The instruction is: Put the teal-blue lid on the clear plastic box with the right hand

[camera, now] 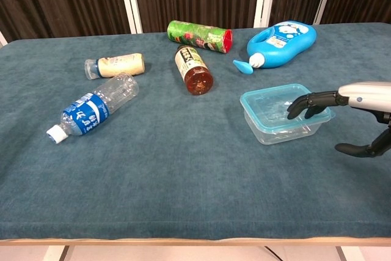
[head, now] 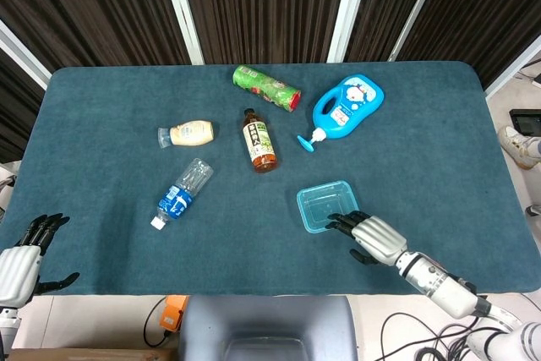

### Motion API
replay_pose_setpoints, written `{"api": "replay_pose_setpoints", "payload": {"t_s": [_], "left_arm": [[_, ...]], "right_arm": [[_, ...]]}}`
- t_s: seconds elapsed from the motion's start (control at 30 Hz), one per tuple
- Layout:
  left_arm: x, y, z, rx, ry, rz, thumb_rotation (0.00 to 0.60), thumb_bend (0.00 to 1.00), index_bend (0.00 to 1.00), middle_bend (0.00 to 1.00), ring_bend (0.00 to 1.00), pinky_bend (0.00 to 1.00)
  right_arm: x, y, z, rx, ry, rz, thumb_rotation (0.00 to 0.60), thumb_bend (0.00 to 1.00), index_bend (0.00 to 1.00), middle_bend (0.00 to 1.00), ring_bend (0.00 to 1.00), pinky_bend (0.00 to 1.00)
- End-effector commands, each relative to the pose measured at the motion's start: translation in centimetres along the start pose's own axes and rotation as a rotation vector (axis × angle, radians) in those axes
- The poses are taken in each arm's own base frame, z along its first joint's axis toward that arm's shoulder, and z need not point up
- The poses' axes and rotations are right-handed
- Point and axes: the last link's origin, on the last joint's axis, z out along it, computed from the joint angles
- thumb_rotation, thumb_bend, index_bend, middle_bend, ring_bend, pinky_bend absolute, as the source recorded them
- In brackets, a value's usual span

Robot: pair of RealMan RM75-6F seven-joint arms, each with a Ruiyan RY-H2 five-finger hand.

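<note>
The clear plastic box (head: 328, 206) (camera: 281, 114) stands right of the table's middle with the teal-blue lid (camera: 278, 99) lying flat on its rim. My right hand (head: 372, 237) (camera: 342, 98) hovers at the box's near right corner, palm down. Its fingertips (camera: 299, 107) curl over the lid's edge, the thumb hangs apart below, and it holds nothing. My left hand (head: 21, 251) stays off the table's near left corner, fingers apart and empty; the chest view does not show it.
A blue detergent bottle (head: 348, 106) (camera: 282, 43), a green can (head: 266, 88), a brown tea bottle (head: 260, 140), a cream bottle (head: 188, 134) and a clear water bottle (head: 183, 192) lie on the teal table (head: 101, 107), behind and left of the box.
</note>
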Motion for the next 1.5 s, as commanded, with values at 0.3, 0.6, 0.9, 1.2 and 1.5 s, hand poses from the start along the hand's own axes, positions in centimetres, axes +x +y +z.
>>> {"api": "replay_pose_setpoints", "payload": {"t_s": [0.3, 0.6, 0.9, 1.2, 1.5], "left_arm": [[0.0, 0.0, 0.0, 0.001, 0.002, -0.002, 0.6, 0.37, 0.17, 0.11, 0.07, 0.35], [0.0, 0.0, 0.0, 0.0, 0.001, -0.001, 0.6, 0.37, 0.17, 0.11, 0.07, 0.35], [0.1, 0.0, -0.1, 0.002, 0.003, -0.002, 0.6, 0.37, 0.17, 0.11, 0.07, 0.35], [0.1, -0.1, -0.1, 0.002, 0.005, -0.005, 0.6, 0.37, 0.17, 0.11, 0.07, 0.35], [0.1, 0.0, -0.1, -0.001, 0.002, 0.0, 0.6, 0.37, 0.17, 0.11, 0.07, 0.35]], "right_arm": [[-0.2, 0.8, -0.1, -0.028, -0.002, 0.006, 0.6, 0.55, 0.32, 0.23, 0.25, 0.3], [-0.7, 1.1, -0.1, -0.037, -0.016, 0.021, 0.6, 0.55, 0.32, 0.23, 0.25, 0.3], [-1.6, 1.3, 0.2, -0.036, -0.036, 0.035, 0.6, 0.55, 0.32, 0.23, 0.25, 0.3], [-1.7, 1.4, 0.4, -0.037, -0.029, 0.044, 0.6, 0.55, 0.32, 0.23, 0.25, 0.29], [1.0, 1.6, -1.3, -0.025, 0.128, 0.032, 0.6, 0.55, 0.31, 0.23, 0.23, 0.26]]}}
